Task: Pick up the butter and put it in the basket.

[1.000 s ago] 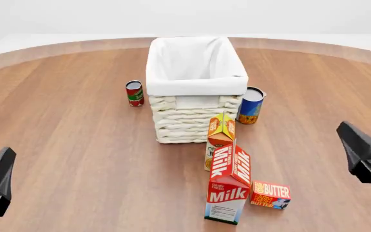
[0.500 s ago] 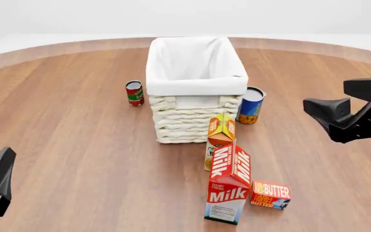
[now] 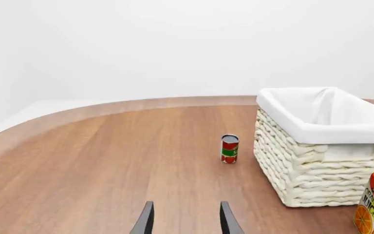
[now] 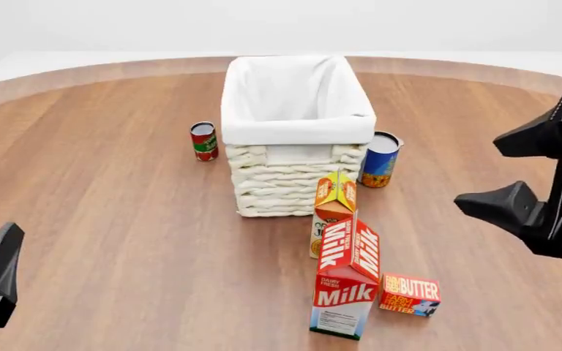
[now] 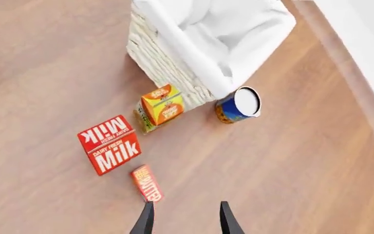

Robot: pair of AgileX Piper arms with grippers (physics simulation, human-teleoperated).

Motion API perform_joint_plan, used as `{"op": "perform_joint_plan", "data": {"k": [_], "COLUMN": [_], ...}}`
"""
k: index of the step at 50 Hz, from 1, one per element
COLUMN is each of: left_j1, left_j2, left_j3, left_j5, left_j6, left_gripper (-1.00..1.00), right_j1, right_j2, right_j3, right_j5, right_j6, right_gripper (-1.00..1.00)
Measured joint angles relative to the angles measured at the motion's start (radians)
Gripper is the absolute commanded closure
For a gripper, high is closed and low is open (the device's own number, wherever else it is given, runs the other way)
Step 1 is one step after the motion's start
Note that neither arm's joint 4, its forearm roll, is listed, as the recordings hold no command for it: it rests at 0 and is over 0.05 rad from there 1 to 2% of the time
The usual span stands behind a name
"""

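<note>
Reading left to right across your table:
Left gripper (image 3: 183, 222): fingers parted, nothing between them, low at the near left edge.
Red can (image 4: 203, 140): upright, left of the basket.
Basket (image 4: 298, 130): centre, its cloth lining showing.
Juice carton (image 4: 334, 207): touching the basket's near wall.
Milk carton (image 4: 347, 278): nearest you.
Butter (image 4: 409, 294): on the table, just right of the milk carton.
Right gripper (image 4: 511, 174): your fingers spread wide, holding nothing, high over the right side.
</note>
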Motion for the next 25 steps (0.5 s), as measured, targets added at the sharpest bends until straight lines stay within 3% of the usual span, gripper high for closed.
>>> {"op": "perform_joint_plan", "data": {"k": [7, 25], "left_j1": [0.000, 0.000], "left_j2": [0.000, 0.000], "left_j3": [0.000, 0.000], "left_j5": [0.000, 0.000], "left_j6": [0.000, 0.000], "left_gripper": [-1.00, -1.00], "right_j1": [-0.004, -0.018], "right_j2": [0.004, -0.013], "right_j3": [0.002, 0.104], "right_j5": [0.065, 0.126], "right_j6": [-0.073, -0.166], "right_gripper": [-1.00, -1.00]}}
